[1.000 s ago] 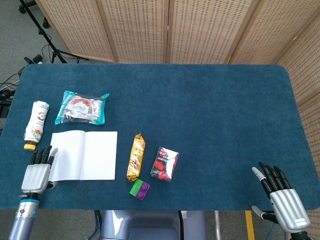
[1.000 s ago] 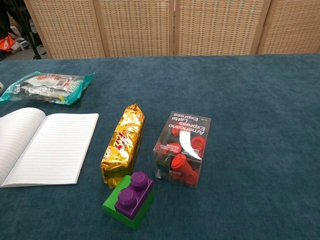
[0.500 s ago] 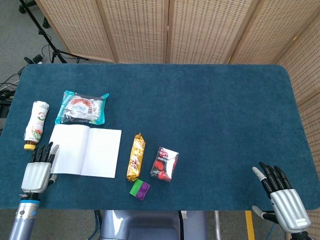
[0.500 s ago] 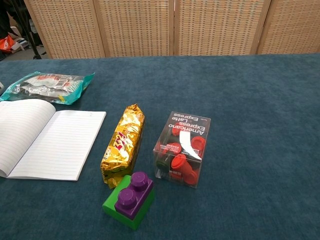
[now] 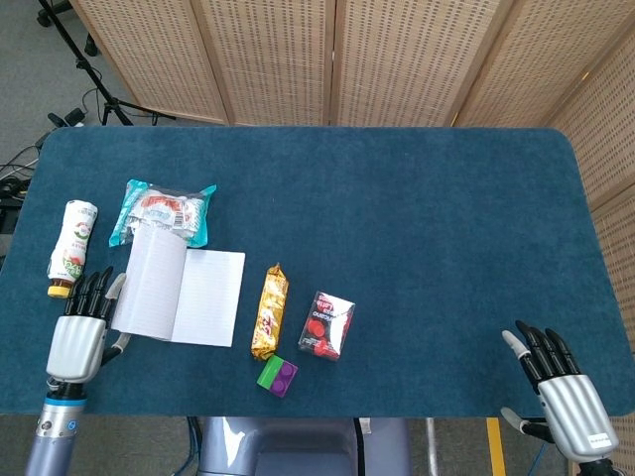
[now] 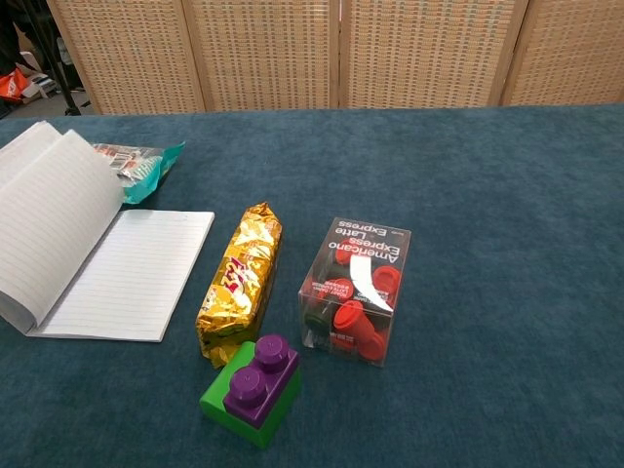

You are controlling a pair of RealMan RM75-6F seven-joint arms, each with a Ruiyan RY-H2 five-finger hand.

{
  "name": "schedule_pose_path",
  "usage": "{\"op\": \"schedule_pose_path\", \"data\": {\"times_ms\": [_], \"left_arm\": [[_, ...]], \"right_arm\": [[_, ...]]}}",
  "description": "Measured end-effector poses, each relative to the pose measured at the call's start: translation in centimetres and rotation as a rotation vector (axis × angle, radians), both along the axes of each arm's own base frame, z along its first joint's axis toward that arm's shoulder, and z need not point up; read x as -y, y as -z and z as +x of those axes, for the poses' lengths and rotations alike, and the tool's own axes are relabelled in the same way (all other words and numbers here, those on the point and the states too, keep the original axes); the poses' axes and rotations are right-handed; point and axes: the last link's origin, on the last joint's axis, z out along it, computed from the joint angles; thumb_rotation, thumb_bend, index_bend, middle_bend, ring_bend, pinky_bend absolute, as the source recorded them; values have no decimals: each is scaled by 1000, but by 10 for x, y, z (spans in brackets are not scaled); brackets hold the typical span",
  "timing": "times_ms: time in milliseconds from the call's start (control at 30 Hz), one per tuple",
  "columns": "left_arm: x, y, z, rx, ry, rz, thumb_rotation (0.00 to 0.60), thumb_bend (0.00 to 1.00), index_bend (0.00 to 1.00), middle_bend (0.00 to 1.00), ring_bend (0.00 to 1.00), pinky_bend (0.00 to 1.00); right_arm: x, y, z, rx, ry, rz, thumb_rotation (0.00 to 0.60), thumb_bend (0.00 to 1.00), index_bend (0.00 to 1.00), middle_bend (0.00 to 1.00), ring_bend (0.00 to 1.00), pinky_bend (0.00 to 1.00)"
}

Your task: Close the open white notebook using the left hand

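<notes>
The white lined notebook point(image 5: 184, 295) point(image 6: 93, 263) lies at the table's front left, its left half raised off the cloth and tilted toward the right half, which stays flat. My left hand point(image 5: 81, 332) sits just left of the raised half, fingers spread and pointing away from me, its fingertips point(image 5: 116, 287) at the lifted page's outer edge. Whether they touch the page is not clear. The chest view does not show this hand. My right hand point(image 5: 556, 382) hovers open at the front right corner, holding nothing.
A teal snack bag point(image 5: 164, 211) lies behind the notebook, partly hidden by the lifted page. A small bottle point(image 5: 72, 246) lies at the left edge. Right of the notebook lie a gold snack bar point(image 5: 269, 310), a clear box of red capsules point(image 5: 326, 323) and a green-purple block point(image 5: 277, 376).
The notebook's left half has risen from flat to steeply tilted, and the book slid a little right. My left hand moved slightly right and forward with it. The right hand stayed put.
</notes>
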Motion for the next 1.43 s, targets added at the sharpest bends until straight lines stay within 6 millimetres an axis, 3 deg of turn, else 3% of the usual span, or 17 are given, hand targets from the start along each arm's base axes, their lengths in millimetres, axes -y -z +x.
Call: {"op": "schedule_pose_path", "data": {"times_ms": [367, 733, 1033, 1300, 1433], "left_arm": [[-12, 1, 19, 45, 63, 45, 600, 200, 0, 0, 0, 0], [-11, -1, 22, 97, 38, 44, 600, 158, 0, 0, 0, 0], [5, -22, 17, 73, -63, -25, 600, 161, 0, 0, 0, 0], [31, -58, 25, -10, -215, -153, 600, 168, 0, 0, 0, 0], [41, -64, 26, -32, -230, -179, 600, 169, 0, 0, 0, 0]], "right_arm": [[0, -2, -1, 5, 0, -4, 600, 41, 0, 0, 0, 0], [1, -1, -2, -1, 6, -1, 600, 41, 0, 0, 0, 0], [4, 0, -5, -13, 29, -5, 600, 40, 0, 0, 0, 0], [7, -3, -6, -20, 49, -25, 600, 41, 0, 0, 0, 0], [7, -4, -7, -22, 53, -31, 600, 40, 0, 0, 0, 0]]}}
